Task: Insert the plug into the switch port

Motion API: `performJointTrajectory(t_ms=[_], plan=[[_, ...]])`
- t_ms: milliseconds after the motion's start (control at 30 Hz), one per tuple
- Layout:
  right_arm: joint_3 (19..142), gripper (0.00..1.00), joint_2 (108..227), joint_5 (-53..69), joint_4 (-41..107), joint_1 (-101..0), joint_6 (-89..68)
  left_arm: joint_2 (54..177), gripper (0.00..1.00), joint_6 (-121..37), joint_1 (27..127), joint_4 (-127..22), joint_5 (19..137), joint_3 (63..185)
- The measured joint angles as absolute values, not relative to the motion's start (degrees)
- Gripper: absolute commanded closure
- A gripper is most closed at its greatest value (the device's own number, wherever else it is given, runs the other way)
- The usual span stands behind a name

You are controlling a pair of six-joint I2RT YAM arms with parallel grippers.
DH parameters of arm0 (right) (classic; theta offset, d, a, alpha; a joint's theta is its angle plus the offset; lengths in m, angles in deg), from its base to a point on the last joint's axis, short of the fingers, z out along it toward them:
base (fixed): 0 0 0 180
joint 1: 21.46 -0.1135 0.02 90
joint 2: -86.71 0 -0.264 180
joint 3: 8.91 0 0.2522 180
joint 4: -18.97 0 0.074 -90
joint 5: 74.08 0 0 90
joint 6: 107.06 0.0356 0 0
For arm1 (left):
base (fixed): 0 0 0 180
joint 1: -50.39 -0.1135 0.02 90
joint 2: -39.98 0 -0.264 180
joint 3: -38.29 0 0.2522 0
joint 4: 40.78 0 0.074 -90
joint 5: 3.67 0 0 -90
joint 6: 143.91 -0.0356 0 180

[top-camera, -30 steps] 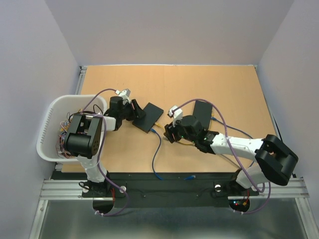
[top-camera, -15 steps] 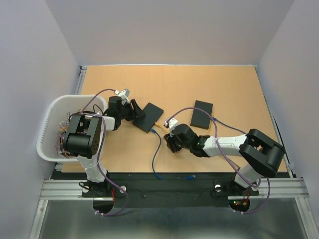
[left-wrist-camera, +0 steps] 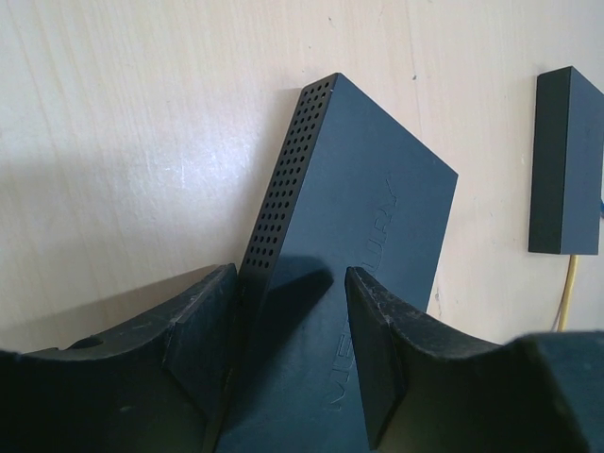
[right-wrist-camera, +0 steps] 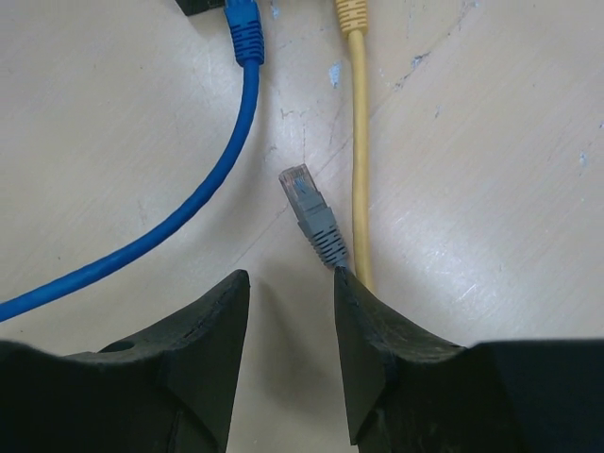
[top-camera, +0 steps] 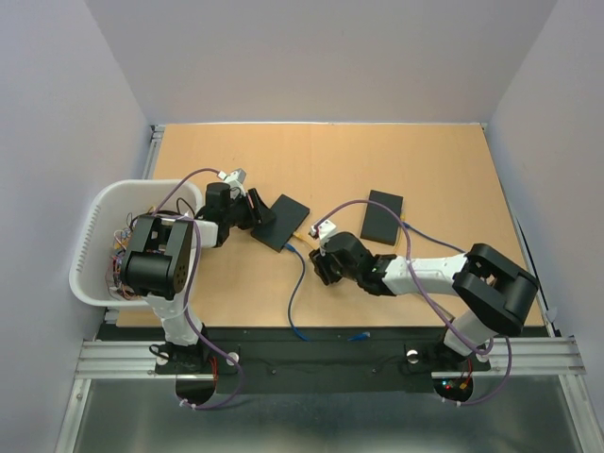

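Note:
My left gripper [top-camera: 257, 209] is part open around the near corner of the black switch [top-camera: 283, 223], left of centre on the table. In the left wrist view the switch [left-wrist-camera: 359, 208] sits tilted between the jaws, its perforated side against the left finger. A grey plug [right-wrist-camera: 311, 212] lies flat on the table just ahead of my right gripper [right-wrist-camera: 291, 278]. Its cable runs under the right finger [right-wrist-camera: 377, 340]. That gripper [top-camera: 325, 268] is open with only bare table between its fingers. A blue plug [right-wrist-camera: 243, 24] and a yellow plug [right-wrist-camera: 351, 11] sit at the switch's edge.
A second black box [top-camera: 381, 216] lies right of the switch. A white basket [top-camera: 94, 236] of wires stands at the left edge. The blue cable [top-camera: 294, 293] trails to the near edge of the table, and the yellow cable [right-wrist-camera: 357, 142] runs beside the grey plug.
My right arm has swung toward the near side and settled low over the cables, and its jaws have narrowed. The left gripper and the switch have not moved.

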State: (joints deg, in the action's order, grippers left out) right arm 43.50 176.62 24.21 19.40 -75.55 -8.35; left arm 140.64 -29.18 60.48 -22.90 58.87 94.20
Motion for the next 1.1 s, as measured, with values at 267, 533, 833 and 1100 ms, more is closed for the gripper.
performJointTrajectory(t_ms=[267, 533, 833, 1100], plan=[[46.7, 0.53, 178.3, 25.2, 19.1, -75.5, -9.3, 140.8, 0.39, -29.1, 60.5, -22.6, 58.3, 94.2], [48.0, 0.53, 183.0, 26.7, 18.9, -75.5, -9.5, 140.8, 0.39, -29.2, 60.4, -22.6, 58.2, 94.2], [47.9, 0.91, 183.0, 26.6, 18.7, -75.5, -9.4, 140.9, 0.4, -29.2, 60.4, -22.4, 57.9, 94.2], [47.4, 1.0, 181.3, 24.8, 19.5, -75.5, -9.4, 140.9, 0.4, -29.2, 60.4, -22.2, 57.9, 94.2]])
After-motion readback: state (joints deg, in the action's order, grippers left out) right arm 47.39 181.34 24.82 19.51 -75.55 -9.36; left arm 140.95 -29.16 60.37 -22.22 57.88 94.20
